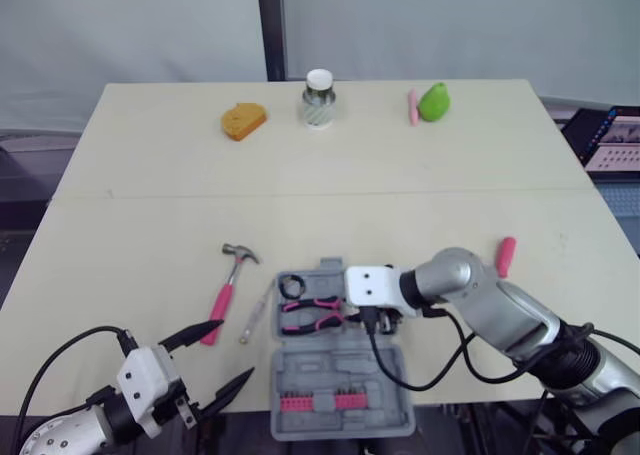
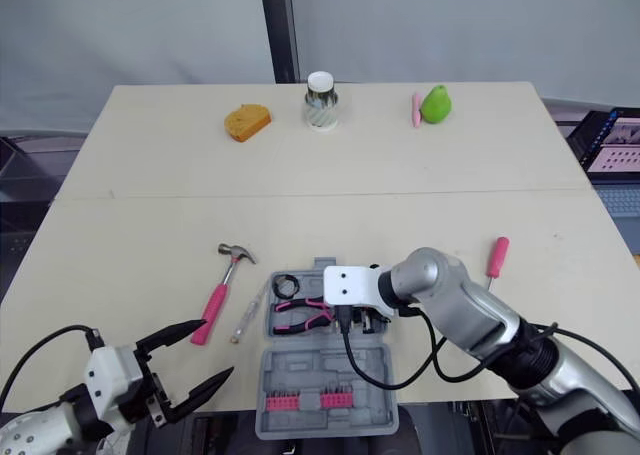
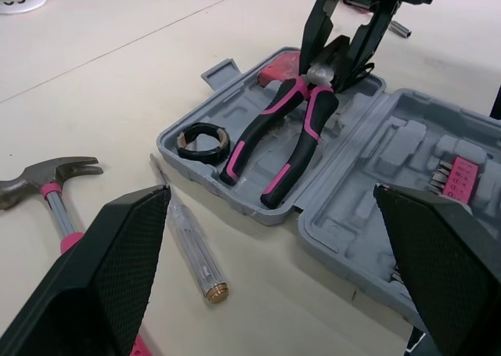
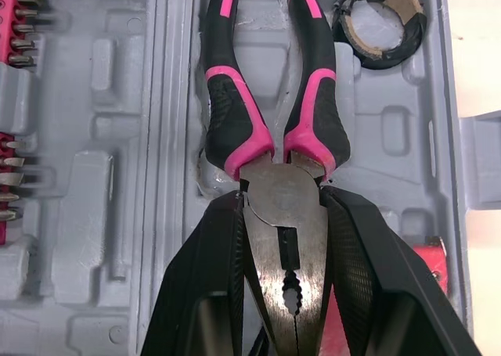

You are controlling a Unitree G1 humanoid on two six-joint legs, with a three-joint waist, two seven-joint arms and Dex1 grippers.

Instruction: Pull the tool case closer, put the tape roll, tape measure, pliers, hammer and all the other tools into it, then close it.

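since the right gripper has its jaws clamped on the metal head of the pliers, with the two pink-and-black handles running straight out ahead of the jaws and lying in the deeper half of the open tool case, the step in hand looks like setting the pliers down for good. to do it well, i would lower the head until it rests on the moulding, keep the handles in line with the groove under them, and only then part the jaws, lifting straight back so neither finger drags the head along. the tape roll sits in the case just beside the end of one handle, off to one side of the jaws, so no sideways sweep. a pink-red piece lies close beside one finger; what it is i cannot tell, but it could snag. the left gripper hovers with jaws wide apart, the slim screwdriver ahead between them and the hammer just outside, both on the table.
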